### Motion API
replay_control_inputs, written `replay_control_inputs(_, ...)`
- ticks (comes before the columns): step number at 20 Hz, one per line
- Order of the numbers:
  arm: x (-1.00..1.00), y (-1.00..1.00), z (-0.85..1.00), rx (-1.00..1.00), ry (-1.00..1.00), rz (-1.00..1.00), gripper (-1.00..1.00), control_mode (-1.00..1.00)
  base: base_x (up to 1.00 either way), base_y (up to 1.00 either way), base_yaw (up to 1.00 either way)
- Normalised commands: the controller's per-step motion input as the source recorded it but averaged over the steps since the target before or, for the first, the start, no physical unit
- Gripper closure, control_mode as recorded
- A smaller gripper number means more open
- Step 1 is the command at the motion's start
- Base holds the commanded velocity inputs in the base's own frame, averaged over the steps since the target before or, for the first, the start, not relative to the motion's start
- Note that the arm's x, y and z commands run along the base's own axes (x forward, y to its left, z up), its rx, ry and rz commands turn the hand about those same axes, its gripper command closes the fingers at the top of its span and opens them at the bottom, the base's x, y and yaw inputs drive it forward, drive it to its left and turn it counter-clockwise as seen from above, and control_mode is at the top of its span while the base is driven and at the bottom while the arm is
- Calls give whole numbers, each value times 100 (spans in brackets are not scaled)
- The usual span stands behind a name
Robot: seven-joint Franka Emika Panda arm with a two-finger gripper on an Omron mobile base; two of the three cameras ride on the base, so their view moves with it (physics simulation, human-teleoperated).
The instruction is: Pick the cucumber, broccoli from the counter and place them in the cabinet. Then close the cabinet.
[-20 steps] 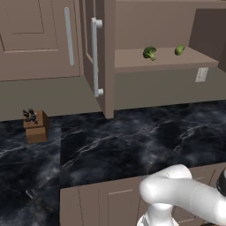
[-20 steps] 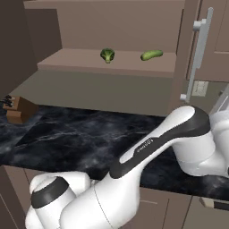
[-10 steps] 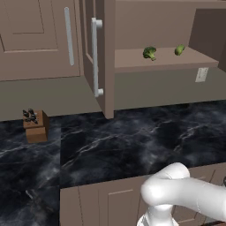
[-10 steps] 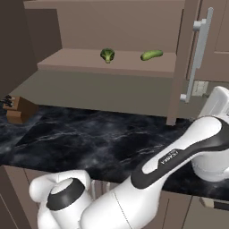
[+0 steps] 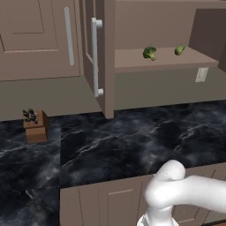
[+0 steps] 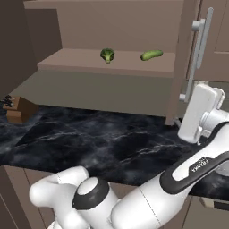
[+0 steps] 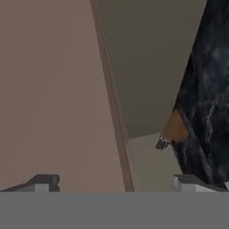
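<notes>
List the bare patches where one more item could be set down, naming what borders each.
The shelf is bare left of the broccoli; a narrower gap separates it from the cucumber. The counter lies bare from the knife block rightward. Tightest spot: beside the open door.

Brightness: a soft, even light is seen in all three views; the white arm is very bright and the black counter very dark.
Light source: no lamp is shown, and where the light comes from cannot be told.
Shadows: the inside of the cabinet (image 6: 53, 27) is darker at its side wall; a faint shade is cast under its shelf.
Shine: pale patches are seen on the glossy black surface (image 5: 132, 141).
Sharpness: edges look a little soft and blocky; the broccoli (image 6: 107, 55) is small and fuzzy.
Hand view: the picture is tilted, and the knife block (image 7: 172, 129) is blurred.
</notes>
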Motion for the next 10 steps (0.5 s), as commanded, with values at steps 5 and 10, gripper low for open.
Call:
replay_control_inputs(5, -9, 63, 30, 0, -41, 34, -100, -100, 0, 0, 0)
replay_control_inputs(10, -18, 91, 8, -3, -56, 21, -100, -100, 0, 0, 0)
